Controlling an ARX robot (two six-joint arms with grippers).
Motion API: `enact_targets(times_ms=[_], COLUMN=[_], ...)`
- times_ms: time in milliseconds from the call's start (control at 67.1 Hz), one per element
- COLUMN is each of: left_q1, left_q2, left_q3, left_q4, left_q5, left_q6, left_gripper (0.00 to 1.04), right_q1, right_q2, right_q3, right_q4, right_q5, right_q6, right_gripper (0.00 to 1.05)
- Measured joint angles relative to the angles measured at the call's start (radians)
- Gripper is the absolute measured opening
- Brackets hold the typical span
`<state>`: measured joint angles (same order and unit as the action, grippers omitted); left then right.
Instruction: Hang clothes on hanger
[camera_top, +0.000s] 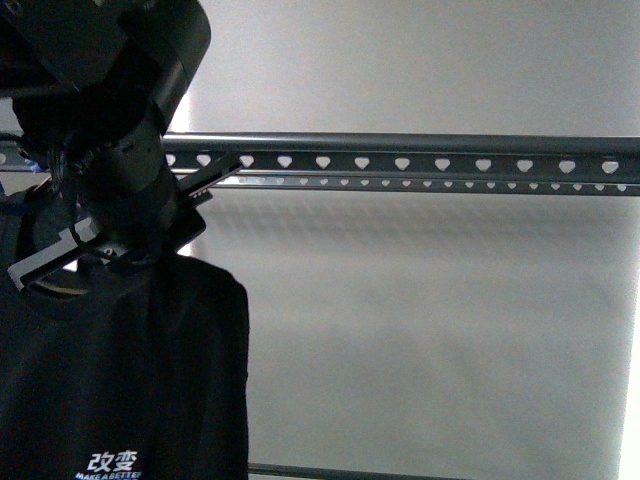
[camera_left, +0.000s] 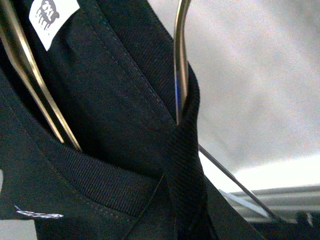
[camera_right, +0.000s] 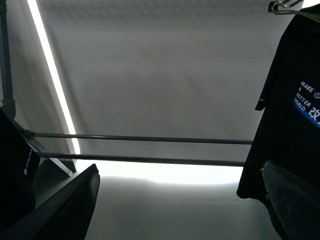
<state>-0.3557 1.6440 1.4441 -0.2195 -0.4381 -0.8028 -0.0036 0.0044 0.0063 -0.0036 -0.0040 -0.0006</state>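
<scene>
Under rack (camera_top: 420, 160) at front-view left, black T-shirt (camera_top: 130, 380) hanging, left hand (camera_top: 128, 220) holding its hanger, right hand (camera_right: 180, 172) fingers apart.

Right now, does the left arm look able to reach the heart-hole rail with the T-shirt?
Probably yes. The left tool sits level with the rail, overlapping its left end in the front view, with the T-shirt hanging below it. Nothing shows between them, though depth is hard to judge.

left arm (camera_top: 110, 120): black (bulky casing) | right end effector (camera_right: 180, 205): dark wedges
</scene>
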Motion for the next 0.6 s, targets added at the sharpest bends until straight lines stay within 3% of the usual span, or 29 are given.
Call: enact_targets(times_ms=[104,253,402,477,596], left_q1=[-0.07,-0.101,-0.056,0.032,0.142], left_q2=[-0.166,-0.303,-0.386,-0.369,-0.311], left_q3=[-0.171,-0.326,-0.483,-0.49,-0.446], left_q4=[0.138,0.154,0.135,0.128,0.108], left_q5=[0.128,0.267,0.63,0.902,1.124], left_q6=[0.126,0.245,0.536,0.739,0.937], left_gripper=[0.05,0.05,0.05,0.04,0.05], right_q1=[0.0,0.0,0.0,0.0,0.0], right_q2=[0.0,0.0,0.0,0.0,0.0], right_q3=[0.0,0.0,0.0,0.0,0.0], right_q4=[0.0,0.0,0.0,0.0,0.0], right_q5=[0.0,0.0,0.0,0.0,0.0], right_q6=[0.0,0.0,0.0,0.0,0.0], right_gripper=[0.97,0.97,0.97,0.97,0.97])
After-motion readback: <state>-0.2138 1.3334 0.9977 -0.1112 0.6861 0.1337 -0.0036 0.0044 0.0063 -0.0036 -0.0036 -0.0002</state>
